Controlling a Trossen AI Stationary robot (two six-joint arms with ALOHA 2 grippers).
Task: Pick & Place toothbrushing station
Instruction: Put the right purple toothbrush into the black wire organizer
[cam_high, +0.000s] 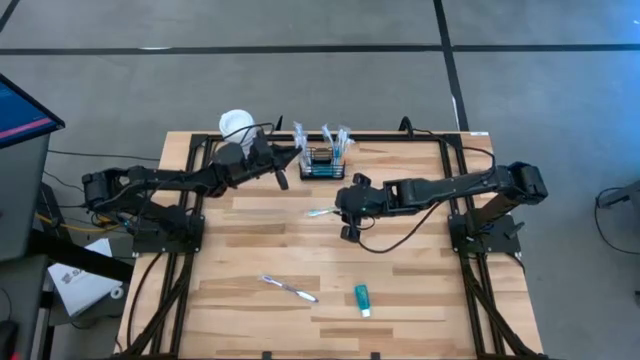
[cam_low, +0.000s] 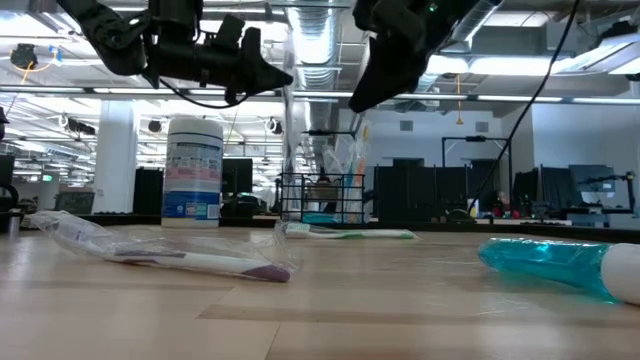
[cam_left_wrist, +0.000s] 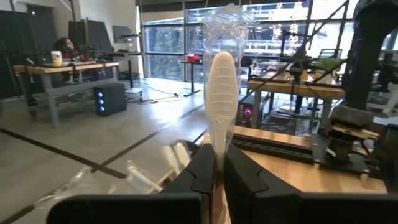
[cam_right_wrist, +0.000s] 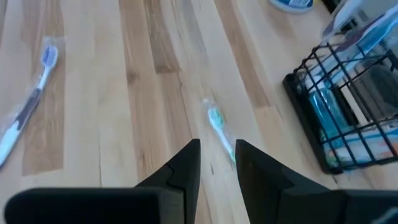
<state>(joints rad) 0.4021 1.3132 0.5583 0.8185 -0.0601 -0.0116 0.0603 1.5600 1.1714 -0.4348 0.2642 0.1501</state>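
Observation:
The toothbrushing station, a small black wire-mesh basket (cam_high: 322, 163), stands at the table's far edge with several wrapped toothbrushes upright in it; it also shows in the right wrist view (cam_right_wrist: 348, 118). My left gripper (cam_high: 287, 160) is beside the basket's left end, shut on a white toothbrush in a clear wrapper (cam_left_wrist: 221, 93). My right gripper (cam_high: 342, 212) hangs open and empty high over a green toothbrush (cam_right_wrist: 217, 124), which lies flat on the table's middle in its wrapper. My left gripper pinches the wrapped white toothbrush between its two fingers (cam_left_wrist: 202, 174), at its neck, just below the ribbed back of its head. The toothbrush stands up past the fingertips, wrapper and all. Its lower end is hidden by the fingers.
A white-lidded round canister (cam_high: 237, 125) stands left of the basket at the far edge. A purple toothbrush in a wrapper (cam_high: 290, 289) and a teal toothpaste tube (cam_high: 362, 300) lie near the front edge. Black frame rails run along the table's sides.

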